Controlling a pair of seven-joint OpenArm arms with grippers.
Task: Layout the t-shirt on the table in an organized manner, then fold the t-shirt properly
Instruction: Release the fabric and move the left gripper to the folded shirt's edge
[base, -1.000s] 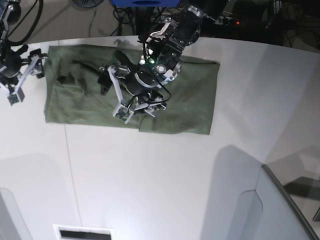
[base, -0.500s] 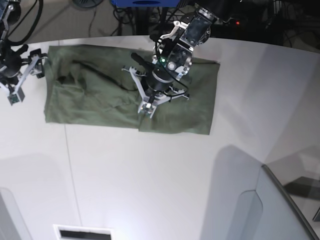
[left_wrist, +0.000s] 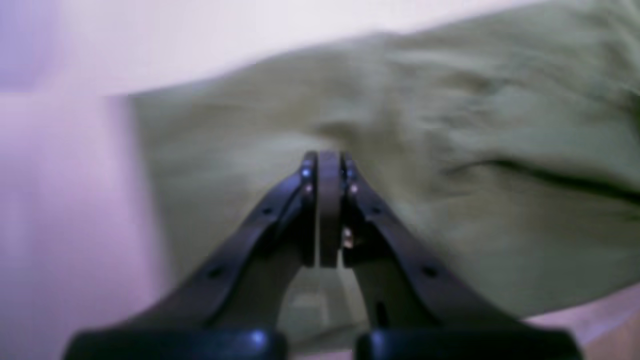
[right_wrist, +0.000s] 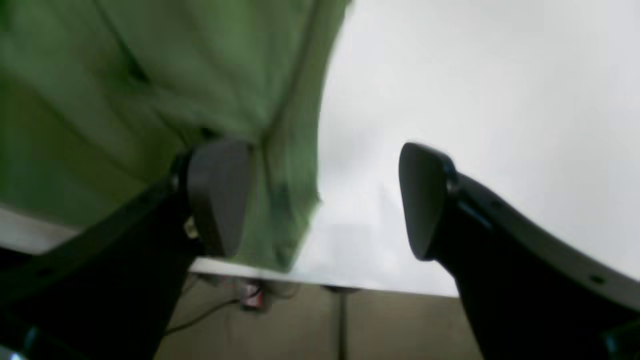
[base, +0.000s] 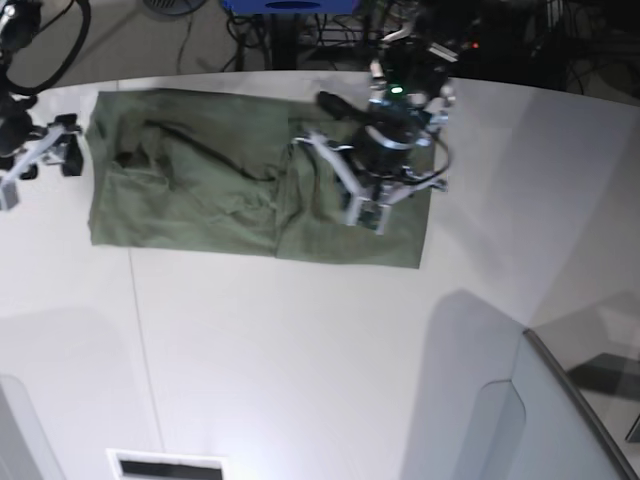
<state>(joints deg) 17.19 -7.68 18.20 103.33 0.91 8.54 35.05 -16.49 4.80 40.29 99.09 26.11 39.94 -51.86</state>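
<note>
The olive-green t-shirt (base: 200, 190) lies spread in a wide rectangle along the far side of the white table (base: 300, 350), creased around its middle. My left gripper (base: 368, 215) hovers over the shirt's right part. The left wrist view shows the left gripper (left_wrist: 327, 162) shut, pads pressed together with nothing between them, above the blurred t-shirt (left_wrist: 450, 150). My right gripper (base: 62, 150) sits at the shirt's left edge. The right wrist view shows the right gripper (right_wrist: 322, 200) open, with the t-shirt (right_wrist: 150, 75) edge passing under the gap and bare table (right_wrist: 475, 75) to the right.
A grey angled panel (base: 570, 420) rises at the near right corner. A dark slot (base: 165, 465) sits at the table's front edge, and a thin seam (base: 140, 340) runs across the top. Cables and a blue object (base: 290, 5) lie behind the far edge.
My left arm has swung right, from the shirt's middle to its right part, and its jaws have closed. The right gripper has turned slightly by the shirt's left edge, staying open.
</note>
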